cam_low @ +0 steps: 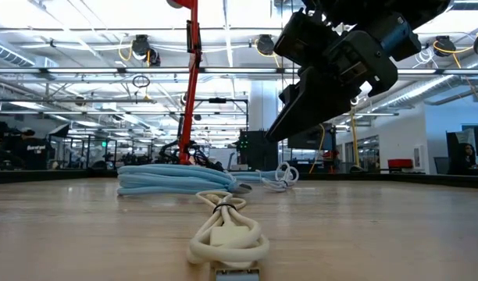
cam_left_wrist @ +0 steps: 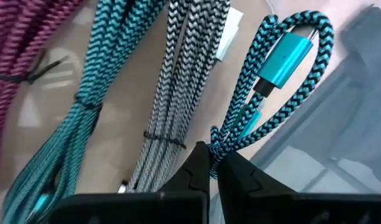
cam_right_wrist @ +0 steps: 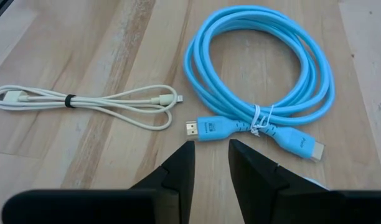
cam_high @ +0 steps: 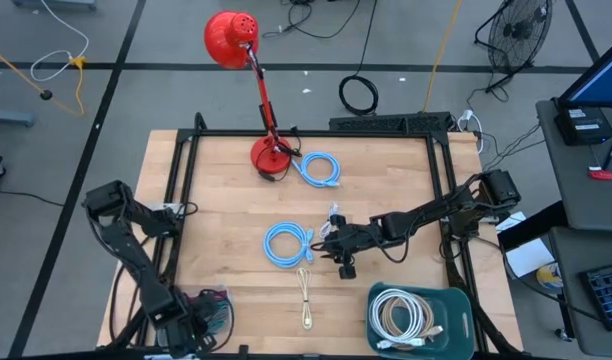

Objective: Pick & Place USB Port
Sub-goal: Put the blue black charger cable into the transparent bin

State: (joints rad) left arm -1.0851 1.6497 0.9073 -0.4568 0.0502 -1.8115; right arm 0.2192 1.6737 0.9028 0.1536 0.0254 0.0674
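My left gripper (cam_high: 200,310) is at the table's near left corner, pointing steeply down over a pile of braided cable bundles, and is shut on a teal-and-black braided USB cable (cam_left_wrist: 284,74) with a teal metal plug. Beside it lie a teal bundle (cam_left_wrist: 84,112), a white-and-black one (cam_left_wrist: 178,74) and a magenta one (cam_left_wrist: 16,43). My right gripper (cam_right_wrist: 210,158) hovers open at mid table, just short of the plug (cam_right_wrist: 206,129) of a light-blue coiled cable (cam_high: 286,243). Nothing is between its fingers. My left gripper pinches the teal-and-black braided cable between its two fingertips (cam_left_wrist: 200,165), where the strands of its looped end come together (cam_left_wrist: 218,144). The fingers come from above, slanting down. The loop and its teal plug (cam_left_wrist: 289,55) stand out beyond the fingertips; whether they rest on anything I cannot tell.
A cream cable (cam_high: 305,295) tied with a black band lies near the front edge, right of my left arm. A second light-blue coil (cam_high: 319,168) lies by the red desk lamp's base (cam_high: 271,155) at the back. A teal bin (cam_high: 456,300) holding white cables stands at the near right.
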